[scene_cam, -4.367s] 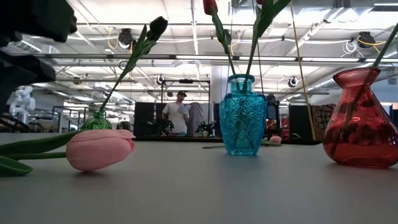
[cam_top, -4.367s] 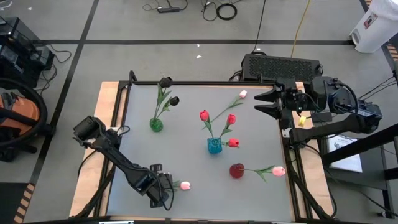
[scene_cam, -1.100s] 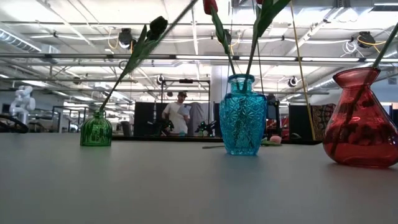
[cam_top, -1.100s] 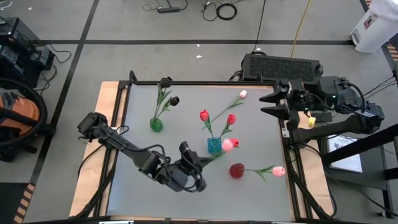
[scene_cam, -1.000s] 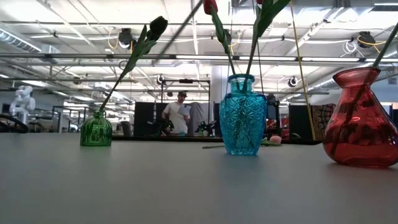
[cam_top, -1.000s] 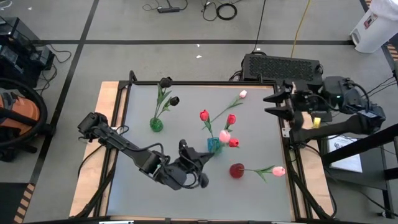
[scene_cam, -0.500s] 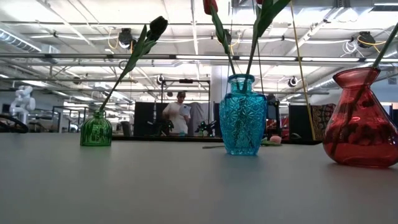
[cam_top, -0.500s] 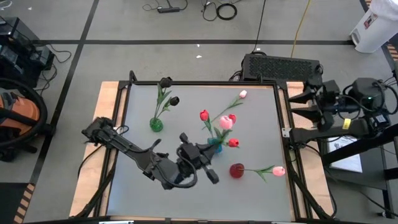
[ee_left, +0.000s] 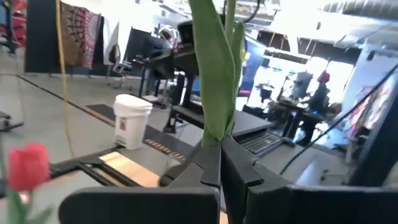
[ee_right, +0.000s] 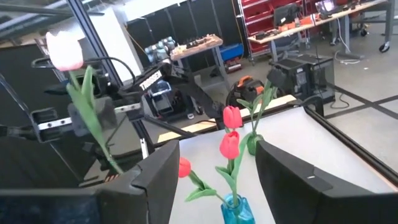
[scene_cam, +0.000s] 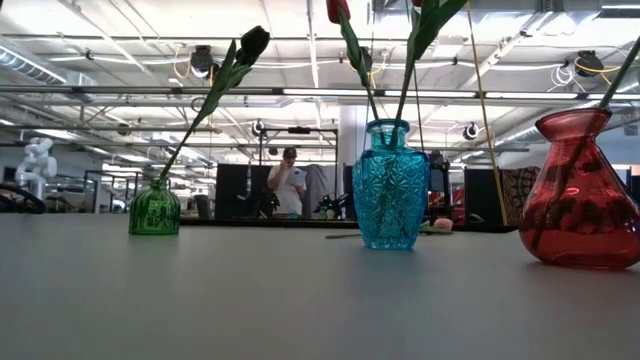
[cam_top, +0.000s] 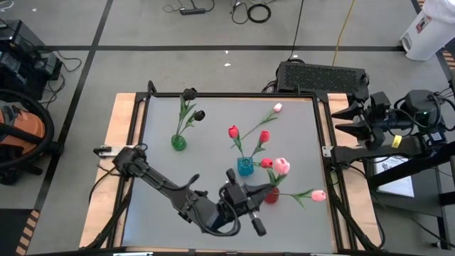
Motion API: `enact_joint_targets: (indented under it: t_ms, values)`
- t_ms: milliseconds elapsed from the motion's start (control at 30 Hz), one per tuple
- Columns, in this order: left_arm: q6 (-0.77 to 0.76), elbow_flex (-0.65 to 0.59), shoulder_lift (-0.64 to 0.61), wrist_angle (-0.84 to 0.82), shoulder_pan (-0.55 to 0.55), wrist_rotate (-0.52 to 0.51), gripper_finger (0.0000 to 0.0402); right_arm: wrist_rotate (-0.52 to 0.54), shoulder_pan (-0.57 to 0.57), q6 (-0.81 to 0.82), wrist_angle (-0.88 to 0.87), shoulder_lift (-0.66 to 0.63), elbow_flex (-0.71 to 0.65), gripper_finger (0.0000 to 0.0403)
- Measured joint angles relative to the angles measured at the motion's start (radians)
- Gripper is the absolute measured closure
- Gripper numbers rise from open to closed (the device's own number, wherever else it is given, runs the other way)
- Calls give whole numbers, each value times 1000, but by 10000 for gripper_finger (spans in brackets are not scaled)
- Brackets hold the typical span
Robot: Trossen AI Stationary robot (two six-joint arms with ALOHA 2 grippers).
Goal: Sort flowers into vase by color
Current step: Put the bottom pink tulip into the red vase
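Grey tabletop [cam_top: 163,171] ringed by a warehouse floor: the left arm lifts a pink tulip near the red vase.
Nearest the front edge, the left gripper [cam_top: 250,195] has its fingers [ee_left: 211,165] pressed together on the thin green stem of a pink artificial tulip [cam_top: 281,166], whose head hangs above and just beside the round red glass vase [cam_top: 271,195], where another pink tulip [cam_top: 318,195] leans out. Behind sits the turquoise cut-glass vase [cam_top: 245,166] with red tulips [cam_top: 233,131], then the small green glass vase [cam_top: 178,142] with near-black tulips [cam_top: 200,114]. One pale pink tulip [cam_top: 277,107] lies near the far edge. Off the table's right side, the right gripper [cam_top: 348,120] waits with fingers spread, holding nothing.
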Motion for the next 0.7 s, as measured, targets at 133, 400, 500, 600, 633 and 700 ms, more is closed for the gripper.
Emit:
enact_joint_targets:
  t_ms: [133,400,500,600,633,700]
  values:
    - [0,0,23,21,-1,-1,402,0,0,0,-2,0,0,200]
    - [53,0,22,23,32,-14,402,-114,0,80,89,26,0,200]
    - [52,0,22,27,50,15,402,-200,0,108,213,75,0,200]
    - [53,0,22,28,63,42,402,-280,0,104,308,134,0,200]
    - [53,0,22,28,67,44,402,-301,1,99,328,153,0,200]
    - [53,0,22,31,73,45,402,-331,2,86,353,186,0,200]
